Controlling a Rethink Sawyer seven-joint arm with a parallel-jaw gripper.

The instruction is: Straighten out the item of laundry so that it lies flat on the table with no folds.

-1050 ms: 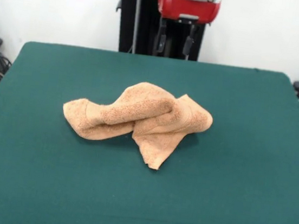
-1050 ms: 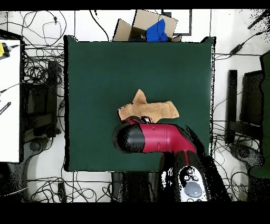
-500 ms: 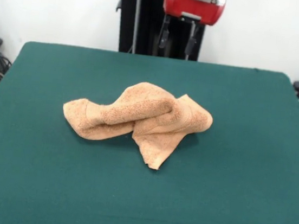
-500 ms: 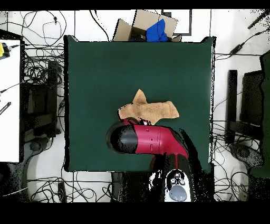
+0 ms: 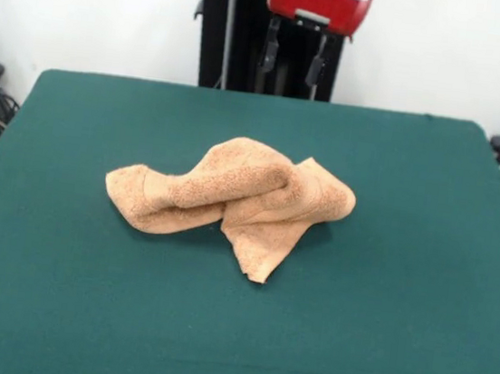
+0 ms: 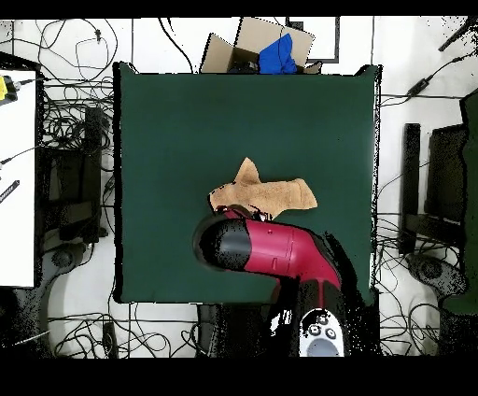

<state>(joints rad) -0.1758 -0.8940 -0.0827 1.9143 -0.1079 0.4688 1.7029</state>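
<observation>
The item of laundry [image 5: 230, 198], a light-orange terry towel, lies crumpled in a twisted heap near the middle of the green table [image 5: 411, 216]. One corner of it points toward the table's near edge. My gripper [image 5: 291, 72] hangs high above the table, just behind the towel and clear of it. Its two dark fingers [image 5: 270, 48] stand apart, open, with nothing between them. From overhead, the towel [image 6: 266, 194] shows just beyond the red and black arm [image 6: 271, 247], which covers the gripper and a strip of the table [image 6: 187, 121].
A cardboard box [image 6: 266, 47] holding something blue sits just past one table edge. Cables lie on the floor around the table. A white desk [image 6: 17, 177] stands at the left of the overhead view.
The gripper has risen slightly and drifted a little sideways above the table. The towel has not moved.
</observation>
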